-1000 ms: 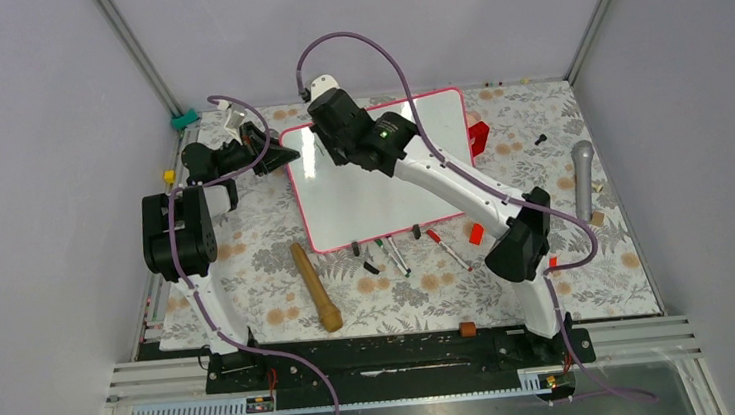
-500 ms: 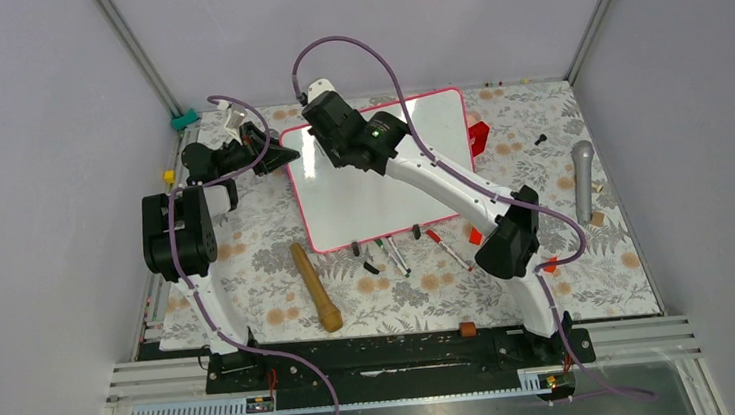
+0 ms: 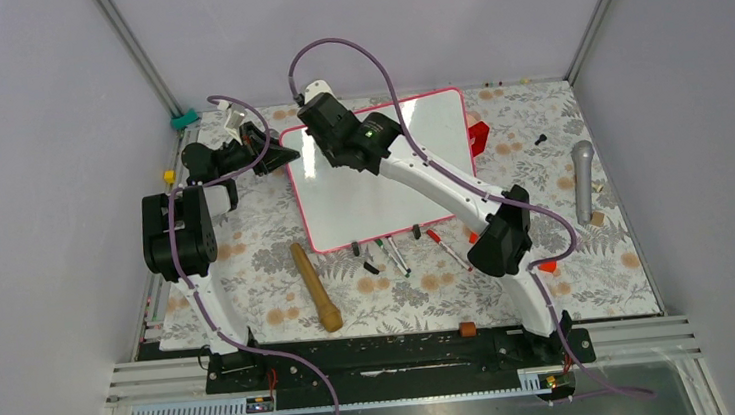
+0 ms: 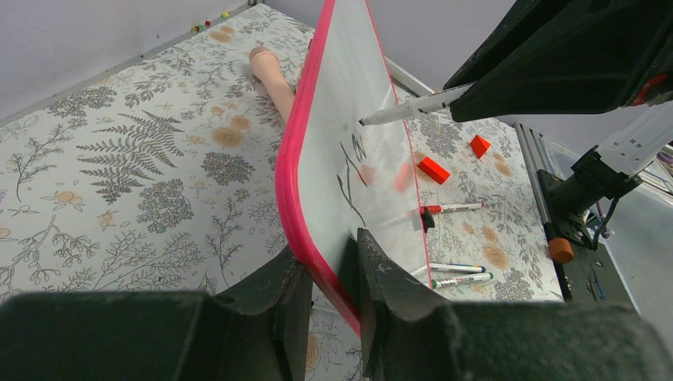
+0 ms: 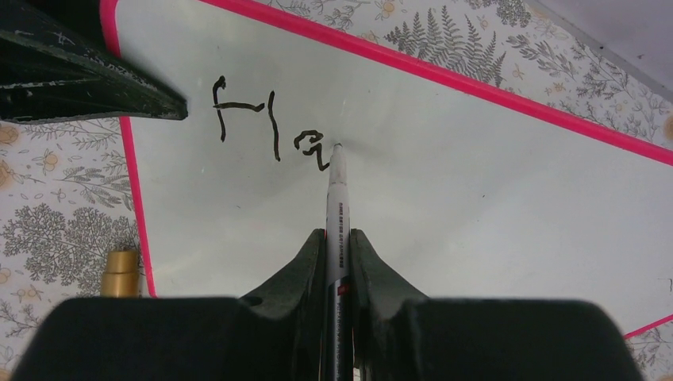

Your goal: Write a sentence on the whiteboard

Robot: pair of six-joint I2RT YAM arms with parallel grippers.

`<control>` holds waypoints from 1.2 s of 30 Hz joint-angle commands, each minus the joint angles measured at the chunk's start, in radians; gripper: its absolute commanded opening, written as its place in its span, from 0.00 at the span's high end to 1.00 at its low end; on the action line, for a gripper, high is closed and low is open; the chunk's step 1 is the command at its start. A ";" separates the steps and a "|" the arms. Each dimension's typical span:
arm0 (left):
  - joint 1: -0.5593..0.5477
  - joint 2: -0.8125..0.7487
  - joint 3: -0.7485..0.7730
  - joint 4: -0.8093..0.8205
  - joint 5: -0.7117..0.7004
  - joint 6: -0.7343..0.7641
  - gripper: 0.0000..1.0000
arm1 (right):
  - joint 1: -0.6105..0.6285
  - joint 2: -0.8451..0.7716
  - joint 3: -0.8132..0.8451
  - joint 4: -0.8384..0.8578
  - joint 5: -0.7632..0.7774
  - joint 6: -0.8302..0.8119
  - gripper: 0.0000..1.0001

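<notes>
We see the table (image 3: 248, 268) under its flowered cloth, and on it the whiteboard (image 3: 364, 208) lies toward twelve o'clock, a little left of centre, with its pink frame all in view apart from what the right arm covers. The left claw (image 4: 329, 254) is clenched on the frame at the whiteboard's ten o'clock corner, one finger above the rim and one below; we judge that it is holding the whiteboard's corner up so it is tilted for the writing. The right claw (image 5: 337, 238) reaches over from five o'clock and grips a marker (image 5: 336, 198) tightly between its fingers, the tip touching the white surface. Of the sentence (image 5: 274, 131) only a capital H and a partly formed second letter, probably an a, show, both tucked into the ten o'clock corner just beside the left claw's finger. By our reckoning the task is barely begun: the rest of the first word and all of the following words are yet to be written, and the whole surface toward three and six o'clock is bare. A wooden stick (image 3: 315, 287) lies at the whiteboard's seven o'clock, a few spare pens (image 3: 395, 255) at its six o'clock, and a microphone (image 3: 583, 179) sits well apart at three o'clock.
</notes>
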 commanded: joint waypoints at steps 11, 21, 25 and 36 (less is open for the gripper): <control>-0.014 0.027 -0.016 0.083 0.243 0.141 1.00 | -0.004 0.019 0.021 -0.002 0.033 -0.004 1.00; -0.013 0.029 -0.013 0.083 0.243 0.136 1.00 | -0.003 -0.008 -0.013 -0.052 0.009 0.005 1.00; -0.014 0.028 -0.014 0.082 0.242 0.138 1.00 | -0.003 -0.020 -0.031 -0.074 -0.006 0.008 1.00; -0.014 0.026 -0.017 0.082 0.243 0.140 1.00 | -0.003 -0.056 -0.074 -0.101 -0.050 0.023 1.00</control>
